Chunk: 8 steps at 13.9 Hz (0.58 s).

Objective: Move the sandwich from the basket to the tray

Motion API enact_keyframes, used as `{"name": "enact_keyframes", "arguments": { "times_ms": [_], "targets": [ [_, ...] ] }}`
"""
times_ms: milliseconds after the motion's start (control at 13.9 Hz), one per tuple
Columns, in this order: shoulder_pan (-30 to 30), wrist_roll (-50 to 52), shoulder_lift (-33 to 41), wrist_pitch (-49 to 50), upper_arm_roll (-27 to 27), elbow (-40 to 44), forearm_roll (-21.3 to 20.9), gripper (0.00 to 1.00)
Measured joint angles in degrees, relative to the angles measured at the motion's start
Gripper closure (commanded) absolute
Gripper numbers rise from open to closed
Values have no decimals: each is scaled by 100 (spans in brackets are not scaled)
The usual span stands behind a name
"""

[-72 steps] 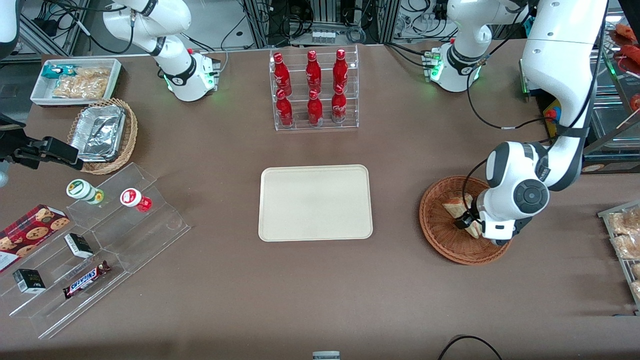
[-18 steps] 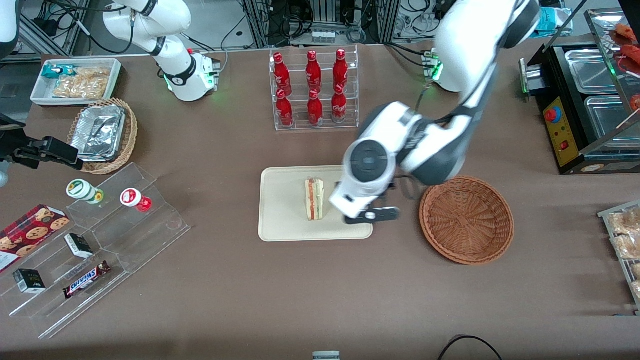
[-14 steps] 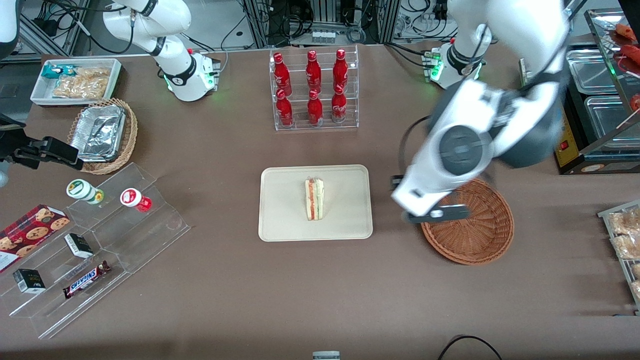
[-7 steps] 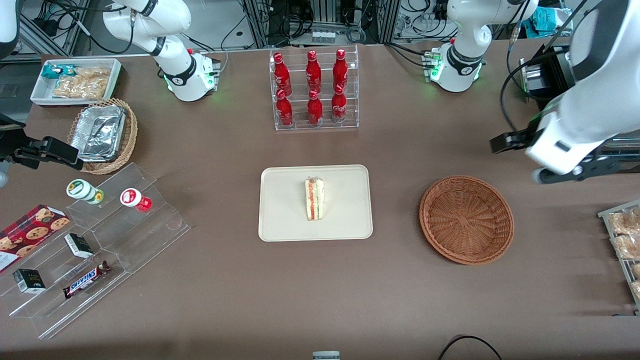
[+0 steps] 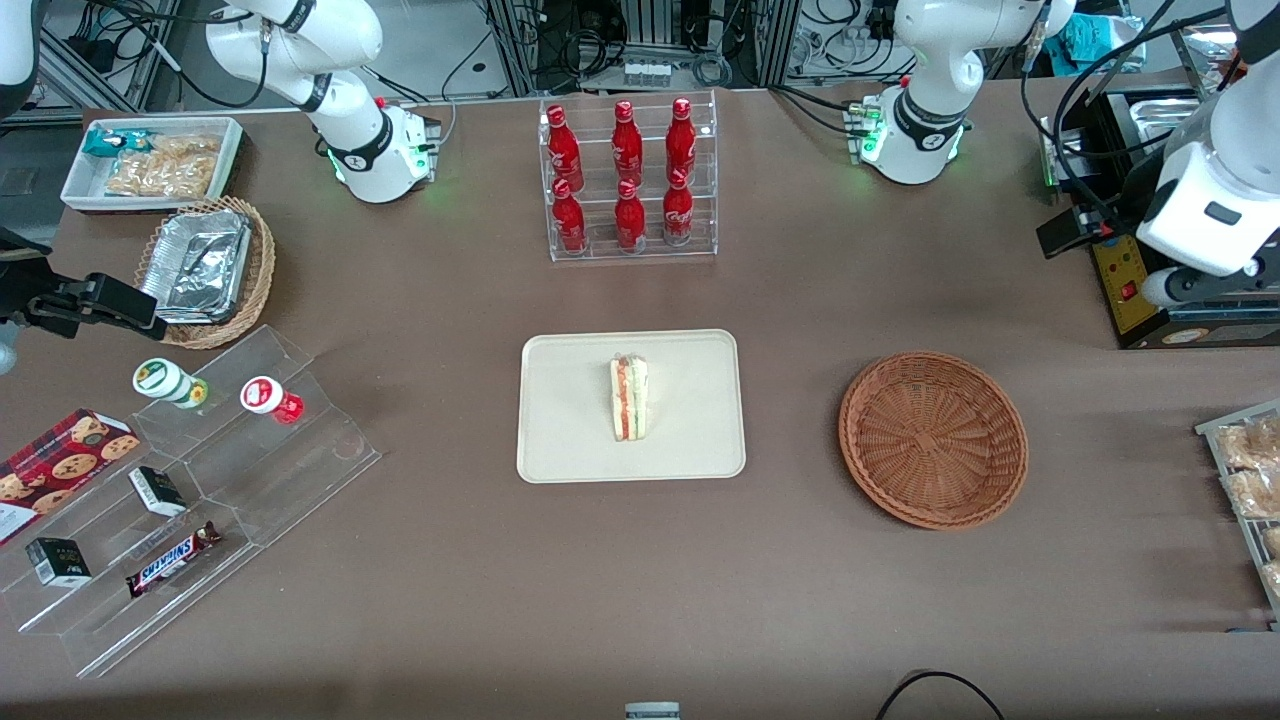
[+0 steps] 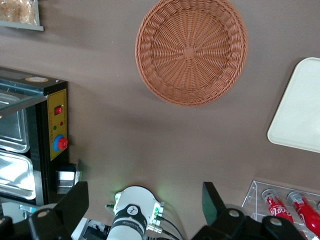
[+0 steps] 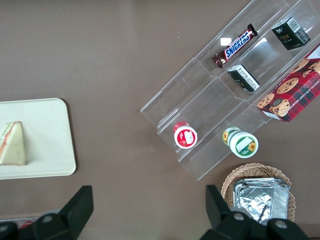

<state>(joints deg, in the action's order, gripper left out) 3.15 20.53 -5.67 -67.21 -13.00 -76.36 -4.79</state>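
Sandwich (image 5: pixel 629 399): centre frame, standing on edge mid-tray (image 5: pixel 565 440), filling stripes up; delivery looks complete. Basket (image 5: pixel 933 438): centre-right, holds nothing. Gripper (image 6: pixel 145 202): upper right of the front frame, raised well clear of the basket, apparently retired; fingers apart, gripping nothing.
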Motion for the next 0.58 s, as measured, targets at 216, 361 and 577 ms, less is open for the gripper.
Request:
{"name": "enact_keyframes", "arguments": {
  "times_ms": [216,361,577],
  "targets": [
    [-20,-4,104,79,163,-11,-3,0],
    [-129,-74,146,129,351,-25,-2,0],
    [-254,-106,174,189,492,-52,-2,0]
  ]
}}
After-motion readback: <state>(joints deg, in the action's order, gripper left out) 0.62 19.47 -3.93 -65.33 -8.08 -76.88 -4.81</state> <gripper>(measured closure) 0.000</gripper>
